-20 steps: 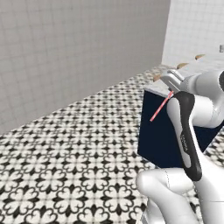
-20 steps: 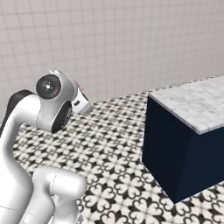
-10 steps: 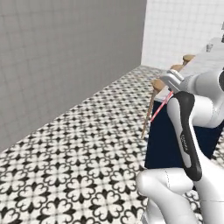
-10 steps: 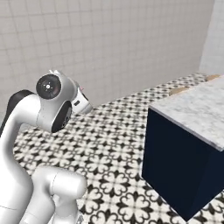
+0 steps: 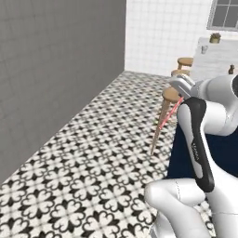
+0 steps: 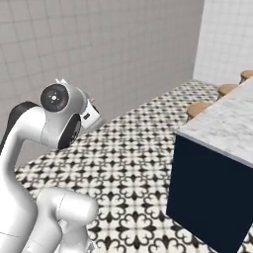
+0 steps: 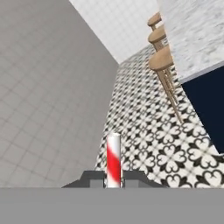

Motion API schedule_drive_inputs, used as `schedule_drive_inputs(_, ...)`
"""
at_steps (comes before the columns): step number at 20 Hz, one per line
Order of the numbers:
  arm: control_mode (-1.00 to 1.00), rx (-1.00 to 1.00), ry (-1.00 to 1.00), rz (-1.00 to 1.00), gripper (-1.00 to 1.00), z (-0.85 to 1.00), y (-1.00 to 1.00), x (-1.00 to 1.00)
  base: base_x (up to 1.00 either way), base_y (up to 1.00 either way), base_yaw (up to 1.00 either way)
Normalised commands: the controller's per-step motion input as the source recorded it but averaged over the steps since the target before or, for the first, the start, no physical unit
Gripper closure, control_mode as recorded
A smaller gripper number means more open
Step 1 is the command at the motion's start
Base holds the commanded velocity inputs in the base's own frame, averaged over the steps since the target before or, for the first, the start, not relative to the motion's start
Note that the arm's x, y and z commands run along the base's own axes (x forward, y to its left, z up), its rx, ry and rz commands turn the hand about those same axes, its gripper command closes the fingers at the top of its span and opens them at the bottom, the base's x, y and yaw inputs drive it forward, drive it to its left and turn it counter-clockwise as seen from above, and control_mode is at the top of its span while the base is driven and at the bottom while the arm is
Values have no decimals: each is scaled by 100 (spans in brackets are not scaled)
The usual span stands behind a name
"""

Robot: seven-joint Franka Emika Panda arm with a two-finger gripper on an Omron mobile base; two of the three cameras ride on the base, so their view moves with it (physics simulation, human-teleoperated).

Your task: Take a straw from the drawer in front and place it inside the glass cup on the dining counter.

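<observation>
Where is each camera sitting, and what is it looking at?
Left base view: rides behind the arm on its left, facing the tiled floor; the white arm holds the straw beside a wooden stool.
Right base view: behind on the right, facing the dining counter; arm at lower left.
Hand view: looks along the gripper, shut on the straw.
All share the stools and checkered floor.

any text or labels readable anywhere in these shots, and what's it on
Small pale lettering on the dark band of the robot arm in the left base view: too small and blurred to read.
No text on the straw, which carries red and white stripes and sits in the shut gripper.
No text on the dining counter, the wooden stools, the tiled walls or the patterned floor.
</observation>
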Motion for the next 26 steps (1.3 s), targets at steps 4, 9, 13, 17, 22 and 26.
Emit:
schedule_drive_inputs(4,100,0,0,0,100,0,0,0,98,100,-36)
schedule_drive_inputs(9,100,0,0,0,100,0,0,0,97,100,-35)
schedule_drive_inputs(13,100,0,0,0,100,0,0,0,100,99,-35)
schedule_drive_inputs(17,100,0,0,0,100,0,0,0,100,92,-36)
schedule_drive_inputs(22,100,0,0,0,100,0,0,0,100,93,-36)
schedule_drive_inputs(26,100,0,0,0,100,0,0,0,100,98,-35)
